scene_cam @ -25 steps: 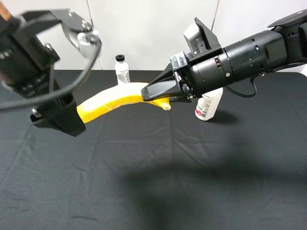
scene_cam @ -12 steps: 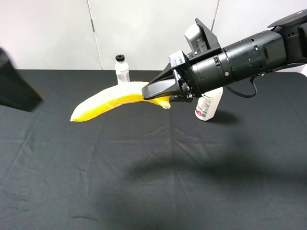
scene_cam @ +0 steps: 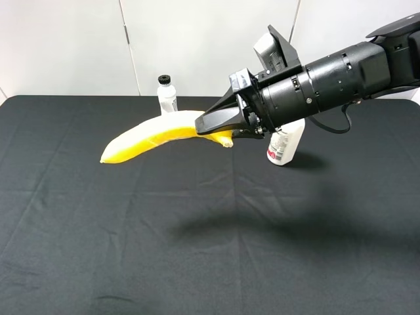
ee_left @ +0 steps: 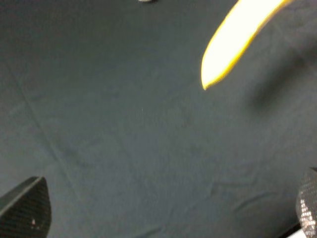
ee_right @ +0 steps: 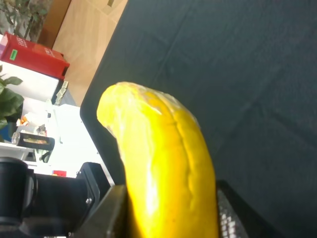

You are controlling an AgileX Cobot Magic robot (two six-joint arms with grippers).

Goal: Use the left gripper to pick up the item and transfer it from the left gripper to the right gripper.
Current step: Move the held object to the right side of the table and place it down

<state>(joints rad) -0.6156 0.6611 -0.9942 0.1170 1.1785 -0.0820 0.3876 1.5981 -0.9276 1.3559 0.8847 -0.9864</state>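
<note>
Right hand (scene_cam: 220, 125) is clamping one end of the banana (scene_cam: 147, 140), holding it aloft over the black surface (scene_cam: 197, 262). Left hand (ee_left: 167, 210) is hanging wide open, gripping nothing, fruit tip well apart.

The table carries a black cloth cover (scene_cam: 131, 249), matt throughout, with shallow fold creases and fine wrinkles. The long curved yellow banana (scene_cam: 147, 139) has smooth skin with a low waxy sheen; the right wrist view shows faint lengthwise ridges on it. The black ribbed cylindrical right gripper (scene_cam: 205, 125) has a satin hard housing and a pale grey-white block (scene_cam: 272, 51) of smooth, semi-gloss plastic. The left gripper (ee_left: 167, 213) fingers (ee_left: 27, 210) present a dotted, weave-like matt face. The slim white bottle (scene_cam: 167, 97), far centre, is smooth plastic with a ribbed black cap. The wider white bottle (scene_cam: 283, 147), right, is glossy plastic with a printed label.
</note>
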